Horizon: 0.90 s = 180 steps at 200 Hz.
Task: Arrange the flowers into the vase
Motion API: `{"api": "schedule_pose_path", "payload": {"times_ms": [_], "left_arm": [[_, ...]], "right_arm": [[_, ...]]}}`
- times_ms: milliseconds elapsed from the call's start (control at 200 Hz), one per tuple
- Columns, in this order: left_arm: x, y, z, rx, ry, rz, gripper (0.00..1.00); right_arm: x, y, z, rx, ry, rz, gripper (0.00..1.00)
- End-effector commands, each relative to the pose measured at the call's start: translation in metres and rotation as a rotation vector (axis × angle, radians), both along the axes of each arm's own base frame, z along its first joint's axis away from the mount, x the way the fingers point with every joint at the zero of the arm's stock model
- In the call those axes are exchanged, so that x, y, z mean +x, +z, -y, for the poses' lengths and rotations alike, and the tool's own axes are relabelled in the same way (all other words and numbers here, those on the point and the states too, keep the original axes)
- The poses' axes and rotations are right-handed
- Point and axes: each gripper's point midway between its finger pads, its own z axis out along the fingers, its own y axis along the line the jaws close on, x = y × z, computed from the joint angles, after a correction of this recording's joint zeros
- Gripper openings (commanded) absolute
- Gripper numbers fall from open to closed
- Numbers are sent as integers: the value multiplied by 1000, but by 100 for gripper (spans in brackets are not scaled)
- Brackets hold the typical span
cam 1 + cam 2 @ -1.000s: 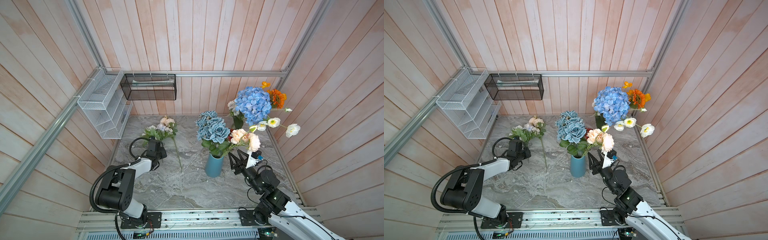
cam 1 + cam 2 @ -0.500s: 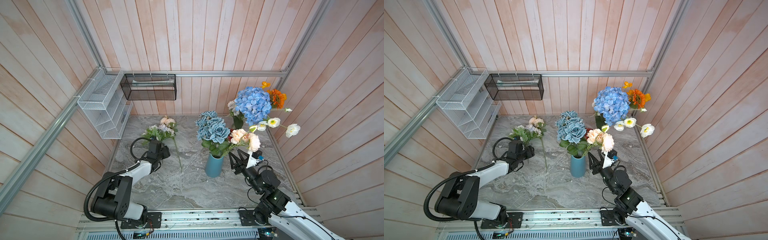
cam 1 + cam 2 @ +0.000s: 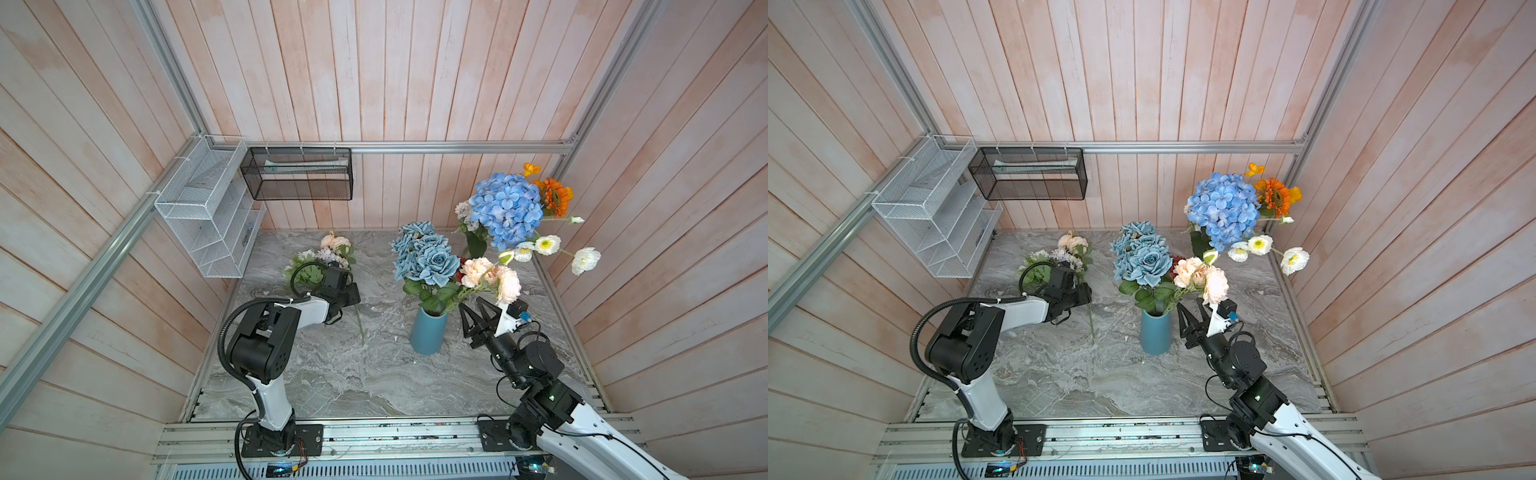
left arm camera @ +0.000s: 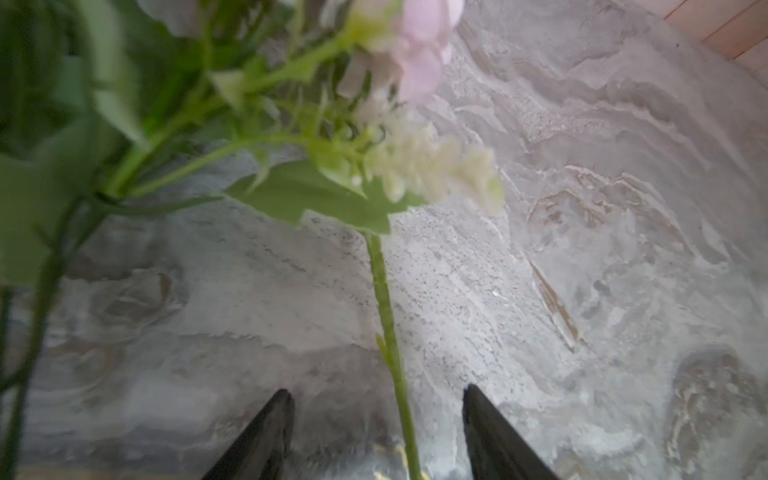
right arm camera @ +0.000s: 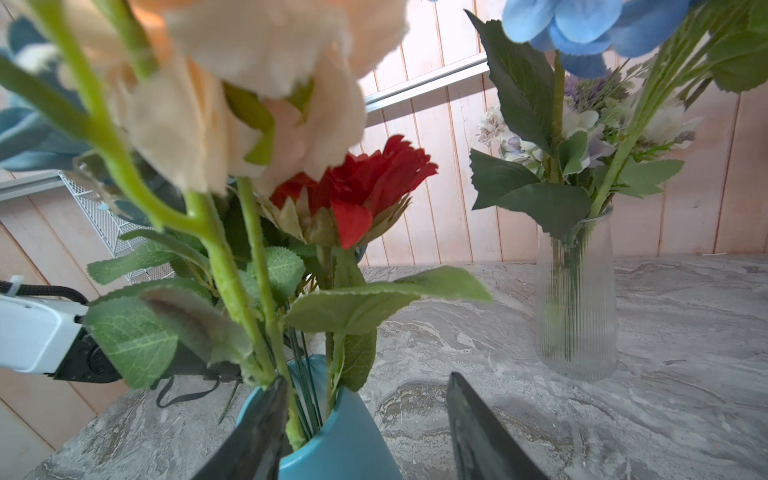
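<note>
Both top views: a grey marbled table (image 3: 332,382) carries a blue vase (image 3: 428,337), upright near its middle. It holds dusty blue roses (image 3: 424,257), peach blooms (image 3: 490,274) and, as the right wrist view shows, a red bloom (image 5: 357,195). A clear ribbed vase (image 5: 575,307) stands near the back right corner. It holds a bright blue hydrangea (image 3: 507,210), an orange bloom (image 3: 552,195) and white blooms (image 3: 586,259) that lean out toward the right edge. A loose bunch (image 3: 328,257) of peach, lilac and white flowers lies flat near the back edge, left of the middle. Its long green stem (image 3: 358,320) points toward the front edge.

The left gripper (image 4: 378,395) hangs low over that stem. In the left wrist view its jaws stand apart with the stem running between them. Bare table shows on either side of the stem, so nothing is clamped.

The right gripper (image 3: 473,307) sits just beside the blue vase, on the side facing the right edge and below the peach blooms. Its jaws are spread and empty. One finger (image 5: 266,424) overlaps the vase rim in the right wrist view; whether it touches cannot be told.

A white wire rack (image 3: 203,216) and a black mesh basket (image 3: 297,178) hang on the walls at the back left corner.
</note>
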Motion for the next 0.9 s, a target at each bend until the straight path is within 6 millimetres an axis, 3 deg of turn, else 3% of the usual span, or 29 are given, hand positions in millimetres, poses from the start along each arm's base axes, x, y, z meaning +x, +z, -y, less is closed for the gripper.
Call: {"api": "schedule_pose_path", "payload": {"times_ms": [0, 120, 335, 495, 620, 895], "left_arm": [[16, 5, 6, 21, -13, 34, 66], [23, 2, 9, 40, -22, 34, 59], [25, -8, 11, 52, -36, 22, 30], [26, -15, 13, 48, -44, 1, 20], [27, -10, 19, 19, -55, 4, 0], [18, 36, 37, -115, -80, 77, 0]], "right_arm": [[-2, 19, 6, 23, -19, 45, 60], [-2, 19, 6, 20, -21, 46, 60], [-3, 24, 7, 23, -24, 60, 60], [-6, 35, 10, 26, -26, 80, 60], [-11, 49, 14, 32, -30, 109, 60], [-14, 63, 29, -25, -100, 149, 60]]}}
